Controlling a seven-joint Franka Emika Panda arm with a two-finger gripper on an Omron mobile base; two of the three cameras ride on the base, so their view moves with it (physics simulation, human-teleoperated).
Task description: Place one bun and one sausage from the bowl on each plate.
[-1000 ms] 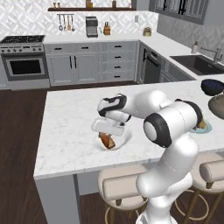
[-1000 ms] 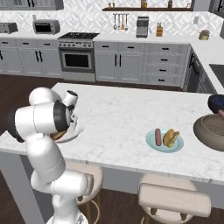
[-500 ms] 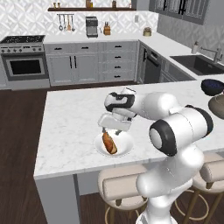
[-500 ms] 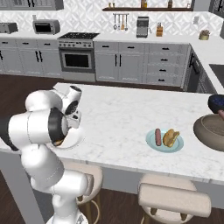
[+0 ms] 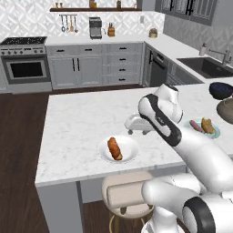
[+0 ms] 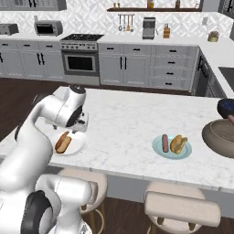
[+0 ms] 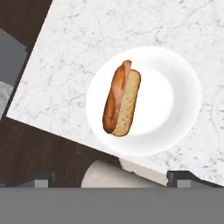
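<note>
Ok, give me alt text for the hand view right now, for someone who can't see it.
A white plate on a white marble counter holds a bun and a sausage lying side by side, touching, left of the plate's centre. The open gripper looks down on them, its dark fingertips apart at the bottom edge.

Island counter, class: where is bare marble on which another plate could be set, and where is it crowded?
Free: the white marble counter between the round white plate and the pale blue plate, plus its far side. Crowded: the right end, around the brown-grey stone bowl and dark blue bowl.
</note>
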